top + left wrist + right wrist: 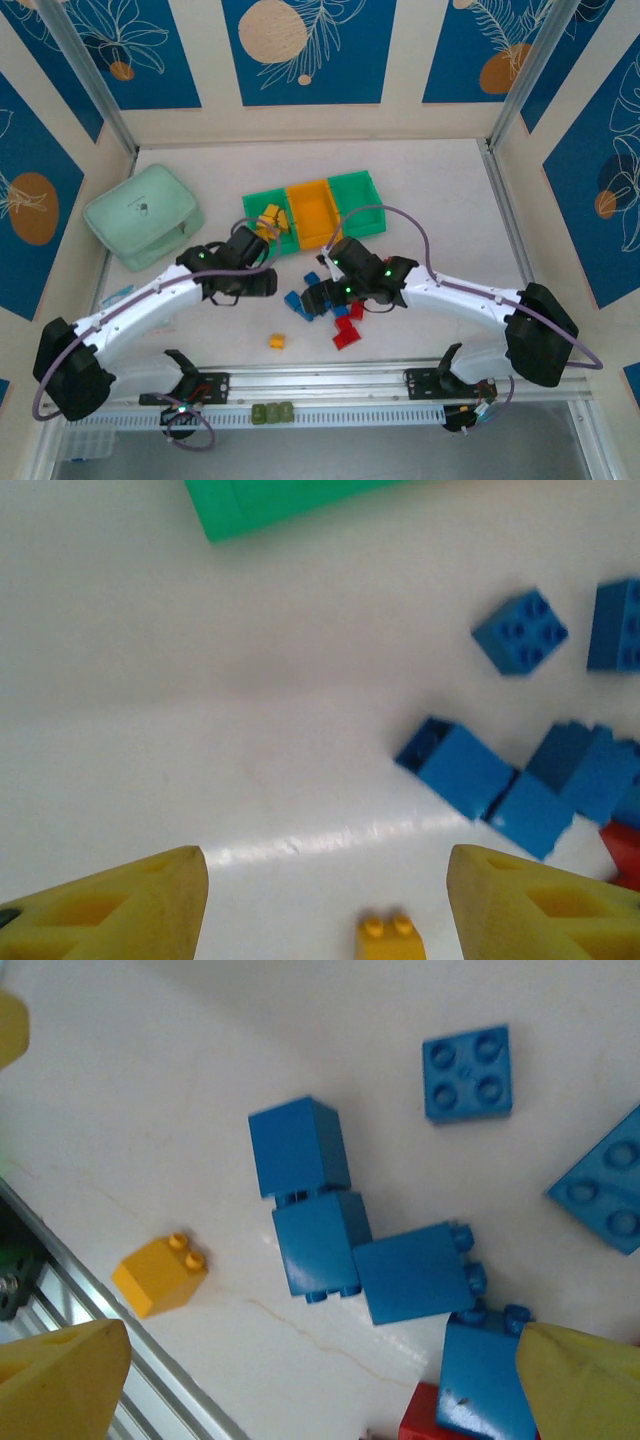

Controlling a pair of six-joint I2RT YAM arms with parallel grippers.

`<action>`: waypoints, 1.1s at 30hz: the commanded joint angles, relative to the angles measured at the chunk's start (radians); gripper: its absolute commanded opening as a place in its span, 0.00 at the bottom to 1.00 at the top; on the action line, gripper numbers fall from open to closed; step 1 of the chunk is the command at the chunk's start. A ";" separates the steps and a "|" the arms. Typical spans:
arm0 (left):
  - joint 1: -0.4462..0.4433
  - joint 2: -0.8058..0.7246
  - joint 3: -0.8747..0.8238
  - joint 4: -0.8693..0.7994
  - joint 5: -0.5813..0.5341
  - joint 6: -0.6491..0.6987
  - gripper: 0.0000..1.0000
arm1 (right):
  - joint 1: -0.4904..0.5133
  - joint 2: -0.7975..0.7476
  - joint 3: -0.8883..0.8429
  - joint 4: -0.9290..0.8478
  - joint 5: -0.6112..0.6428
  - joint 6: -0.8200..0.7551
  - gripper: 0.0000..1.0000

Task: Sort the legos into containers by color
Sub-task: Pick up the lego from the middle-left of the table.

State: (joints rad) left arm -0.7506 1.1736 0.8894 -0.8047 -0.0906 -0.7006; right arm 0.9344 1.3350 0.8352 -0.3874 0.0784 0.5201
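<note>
White, smooth tabletop (440, 200) with a faint gloss; blue wall panels (300, 50) with pale leaf prints stand behind it.

Left gripper (325, 852): two yellow wedge-shaped plastic fingers (130, 905) with moulded pockets sit in the bottom corners of the left wrist frame. They are well apart and clamp nothing.
- A small yellow brick (390, 938) with two round studs lies on the table at bottom centre, between the fingers and touching neither.
- At right is a loose cluster of blue bricks (455, 765), glossy and square-edged; one shows four studs.
- A red brick (622, 855) shows an edge at far right.
- A corner of the left green bin (270, 500) shows at the top edge.

Right gripper (322, 1330): the same yellow wedges occupy the lower corners of the right wrist frame, spread wide and holding nothing.
- Four blue cubes abut in a crooked chain at centre.
- A blue brick (467, 1072) lies at upper right.
- The yellow brick lies at left, beside a ribbed metal rail (150, 1400).

Top view:
- Three open rectangular bins stand edge to edge at centre: left green, orange bin (310, 205), right green bin (355, 190).
- Yellow pieces lie in the left green one.
- The other bricks lie loose on the table below the bins.
- A soft, round-cornered mint pouch (145, 215) lies at left.
</note>
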 commanded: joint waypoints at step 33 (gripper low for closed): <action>-0.372 0.235 -0.187 0.145 0.086 -0.313 0.41 | 0.105 -0.016 -0.137 0.162 0.037 0.032 0.99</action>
State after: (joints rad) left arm -1.1118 1.3987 0.7193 -0.6613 -0.0067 -1.0004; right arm 1.0370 1.3312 0.7055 -0.2375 0.1051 0.5426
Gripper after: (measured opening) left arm 0.421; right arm 0.991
